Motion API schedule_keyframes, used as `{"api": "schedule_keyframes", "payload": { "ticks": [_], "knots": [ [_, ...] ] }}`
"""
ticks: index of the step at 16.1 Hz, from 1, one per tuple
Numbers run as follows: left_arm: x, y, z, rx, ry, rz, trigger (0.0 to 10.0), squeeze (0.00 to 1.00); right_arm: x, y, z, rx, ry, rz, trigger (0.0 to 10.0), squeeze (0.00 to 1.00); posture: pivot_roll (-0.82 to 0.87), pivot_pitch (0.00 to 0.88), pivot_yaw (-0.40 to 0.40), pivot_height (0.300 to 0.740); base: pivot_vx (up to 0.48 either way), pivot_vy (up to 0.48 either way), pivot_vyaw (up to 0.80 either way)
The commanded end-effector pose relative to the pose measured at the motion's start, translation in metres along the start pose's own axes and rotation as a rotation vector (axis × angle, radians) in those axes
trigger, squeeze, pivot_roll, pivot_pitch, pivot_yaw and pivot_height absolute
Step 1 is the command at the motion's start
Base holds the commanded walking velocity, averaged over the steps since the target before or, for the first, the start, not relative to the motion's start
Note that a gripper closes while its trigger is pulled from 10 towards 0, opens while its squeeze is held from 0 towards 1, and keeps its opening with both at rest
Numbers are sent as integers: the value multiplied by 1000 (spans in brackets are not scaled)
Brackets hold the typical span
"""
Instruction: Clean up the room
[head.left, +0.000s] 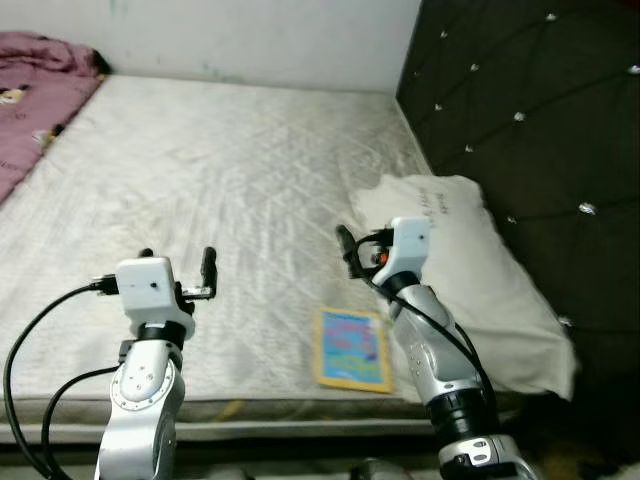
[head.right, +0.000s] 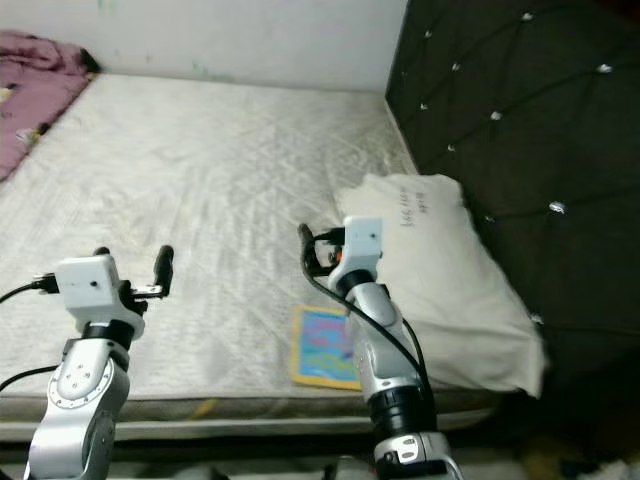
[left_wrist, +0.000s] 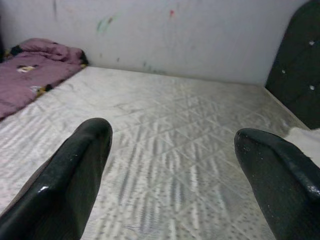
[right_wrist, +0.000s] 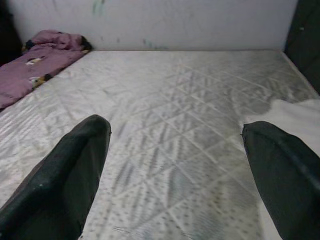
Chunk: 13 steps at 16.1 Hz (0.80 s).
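The colourful book (head.left: 352, 349) lies flat on the bed (head.left: 230, 180), close to the near edge, just left of the white pillow (head.left: 470, 280). Its long axis runs from near to far. The right end effector (head.left: 352, 255) hovers above the mattress, a little beyond the book's far edge, so the book lies on its near side and below. The left end effector (head.left: 178, 268) is well apart to the left. Both stand with fingers spread and hold nothing. I judge the right arm is nearer for the pick.
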<state>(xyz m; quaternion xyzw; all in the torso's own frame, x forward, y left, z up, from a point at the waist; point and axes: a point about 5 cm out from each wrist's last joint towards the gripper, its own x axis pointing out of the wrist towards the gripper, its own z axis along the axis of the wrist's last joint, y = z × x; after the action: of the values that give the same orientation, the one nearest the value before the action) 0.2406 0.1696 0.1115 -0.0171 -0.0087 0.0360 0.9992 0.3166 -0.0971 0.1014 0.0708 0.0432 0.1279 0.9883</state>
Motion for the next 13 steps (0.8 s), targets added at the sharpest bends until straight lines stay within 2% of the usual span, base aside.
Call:
{"api": "schedule_keyframes", "payload": {
  "ticks": [1,2,13],
  "knots": [
    [0,-7,-1,-15,10,-19,10000,0,-2,-12,3,-12,-6,-31,10000,0,-34,0,-26,740,0,480,-800],
    [0,-7,-1,-16,10,-19,10000,0,-2,-12,3,-12,-6,-31,10000,0,-33,0,-27,740,0,480,-800],
    [1,-6,-1,-23,16,-12,10000,0,0,-11,1,-13,12,-32,10000,0,-30,0,-30,740,0,480,0]
  ]
}}
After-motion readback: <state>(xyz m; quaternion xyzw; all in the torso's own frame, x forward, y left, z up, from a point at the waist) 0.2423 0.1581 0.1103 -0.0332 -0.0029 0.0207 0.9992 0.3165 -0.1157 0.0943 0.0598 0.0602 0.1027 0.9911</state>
